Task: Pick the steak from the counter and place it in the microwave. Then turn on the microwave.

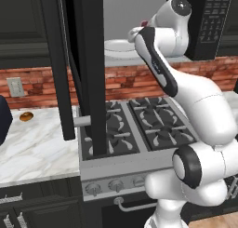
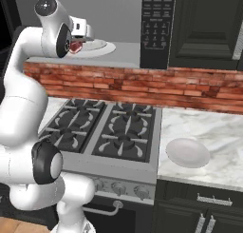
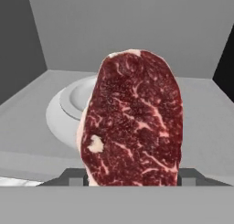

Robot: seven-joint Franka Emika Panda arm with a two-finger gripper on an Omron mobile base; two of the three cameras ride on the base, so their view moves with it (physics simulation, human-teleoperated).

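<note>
1. My gripper (image 3: 132, 182) is clamped on the steak (image 3: 132, 122), its two dark finger tips just showing on either side of the meat's lower edge in the hand view.
2. The steak stands upright in that view: a flat oval slab, deep red with pale marbling, a thin fatty rim and one white fleck near its lower left.
3. Behind it the hand view looks into the microwave (image 3: 137, 31), with smooth light grey walls and floor and a round white plate (image 3: 68, 109) with a raised rim lying on the floor, partly hidden by the meat.
4. The right base view shows what the hand view cannot: my hand at the mouth of the cavity, a sliver of red steak (image 2: 75, 47) under the wrist, just in front of the plate (image 2: 102, 47), and the black keypad panel (image 2: 155, 25) to the right.
5. The left base view adds the open microwave door (image 1: 86, 64), a tall dark slab swung out over the stove (image 1: 135, 124).
6. The stove is grey with black grates and a row of knobs along its front.
7. The white marble surface (image 1: 32, 148) left of the stove carries a small orange-brown roundish item (image 1: 26, 116); the stretch to the right carries a pale round plate (image 2: 187, 152).
8. Red brick (image 2: 190, 87) backs it all, under dark panelled cabinets (image 2: 209, 23).
</note>
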